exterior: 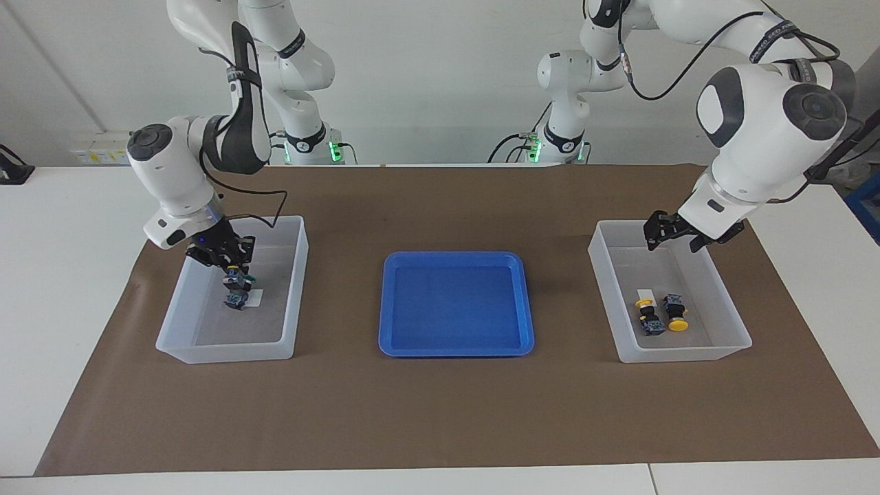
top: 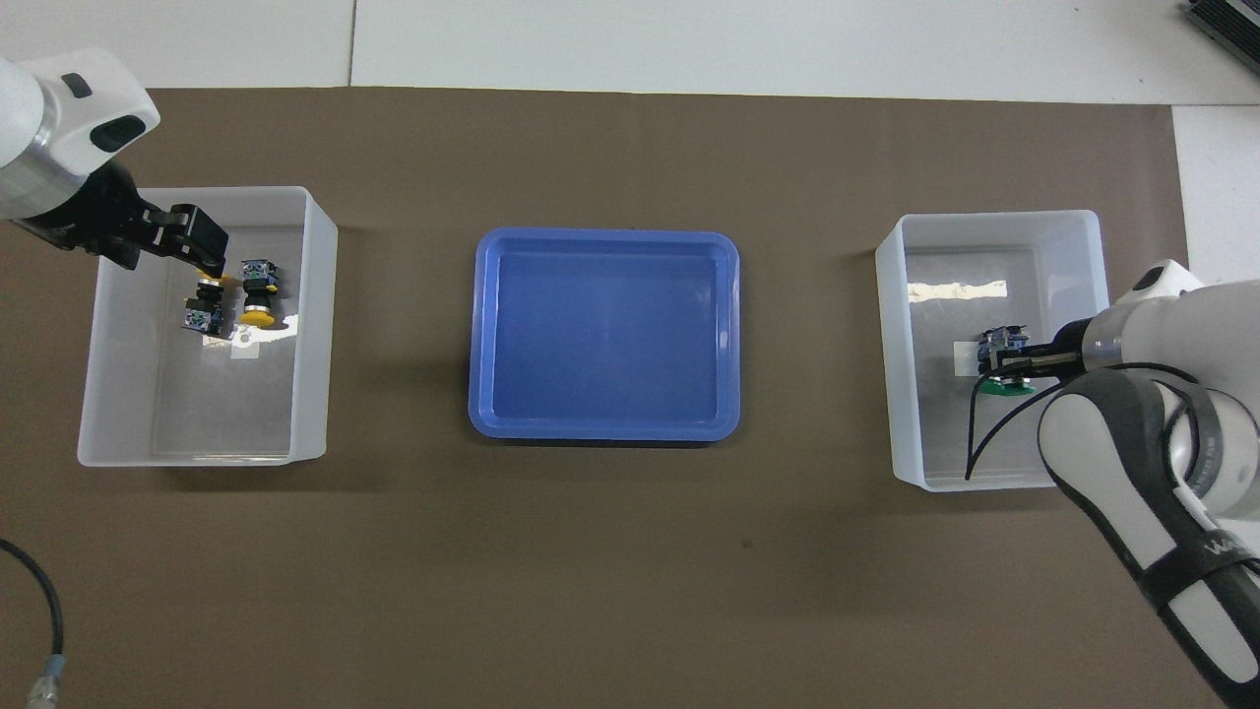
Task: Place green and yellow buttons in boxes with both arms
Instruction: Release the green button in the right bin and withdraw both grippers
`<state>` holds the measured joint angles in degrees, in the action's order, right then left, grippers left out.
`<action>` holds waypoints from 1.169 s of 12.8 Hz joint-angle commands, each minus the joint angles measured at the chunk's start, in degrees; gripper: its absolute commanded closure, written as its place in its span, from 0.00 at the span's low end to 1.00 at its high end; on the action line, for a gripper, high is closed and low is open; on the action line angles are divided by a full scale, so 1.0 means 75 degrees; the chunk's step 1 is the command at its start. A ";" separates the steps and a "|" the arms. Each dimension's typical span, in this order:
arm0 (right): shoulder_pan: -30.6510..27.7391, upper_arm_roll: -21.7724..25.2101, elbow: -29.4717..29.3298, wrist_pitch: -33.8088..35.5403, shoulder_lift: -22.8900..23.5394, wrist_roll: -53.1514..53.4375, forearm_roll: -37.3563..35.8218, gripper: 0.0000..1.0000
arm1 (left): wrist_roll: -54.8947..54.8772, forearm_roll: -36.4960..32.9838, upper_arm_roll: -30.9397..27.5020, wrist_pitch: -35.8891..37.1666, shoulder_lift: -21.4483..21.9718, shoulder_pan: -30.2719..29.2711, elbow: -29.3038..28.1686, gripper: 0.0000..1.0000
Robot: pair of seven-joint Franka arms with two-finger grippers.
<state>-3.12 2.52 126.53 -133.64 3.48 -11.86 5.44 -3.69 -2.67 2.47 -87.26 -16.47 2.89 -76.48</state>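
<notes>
While 1 box (exterior: 730, 313) holds 2 yellow buttons (exterior: 664, 313).

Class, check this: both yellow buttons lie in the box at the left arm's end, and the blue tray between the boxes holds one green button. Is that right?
Not quite. The facing view shows the blue tray holding nothing: both green buttons are in the box at the right arm's end, one gripped by the right end effector. Both yellow buttons do lie in the box at the left arm's end.

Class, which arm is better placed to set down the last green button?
Right. Its claw grips a green button low inside its box, over the other green one. The left claw hangs above the yellow buttons' box.
</notes>
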 commanded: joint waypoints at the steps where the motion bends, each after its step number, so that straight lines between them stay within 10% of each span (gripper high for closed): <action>1: 0.0088 -0.0066 0.0099 -0.0473 0.0227 -0.0130 0.0306 1.00 | 0.0245 -0.0101 -0.0036 0.0150 0.0950 0.0072 -0.0778 0.10; 2: 0.0088 -0.0067 0.0099 -0.0520 0.0355 -0.0130 0.0306 0.84 | 0.0234 -0.0113 -0.0025 -0.0001 0.1290 0.0072 -0.1317 0.09; 4: 0.0077 -0.0055 0.0087 -0.0603 0.0427 -0.0130 0.0306 0.13 | 0.0245 -0.0101 -0.0025 -0.0585 0.1958 0.0060 -0.2383 0.07; 5: 0.0077 -0.0055 0.0075 -0.0603 0.0438 -0.0130 0.0306 0.00 | 0.0234 -0.0101 -0.0025 -0.0948 0.2298 0.0060 -0.3015 0.06; 8: 0.0018 -0.0055 -0.0146 -0.0486 0.0275 -0.0130 0.0306 0.00 | 0.0234 -0.0101 -0.0025 -0.1561 0.2641 0.0025 -0.3678 0.00; 15: 0.0041 0.0016 -0.1528 0.1620 -0.0838 0.1167 -0.0371 0.00 | 0.0257 0.0121 -0.0036 -0.0662 0.2419 0.0048 -0.2180 0.00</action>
<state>-2.62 2.79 117.91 -125.89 -1.83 -7.03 5.38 -2.52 -2.50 2.55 -96.41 1.83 2.89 -96.76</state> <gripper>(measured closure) 0.000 0.000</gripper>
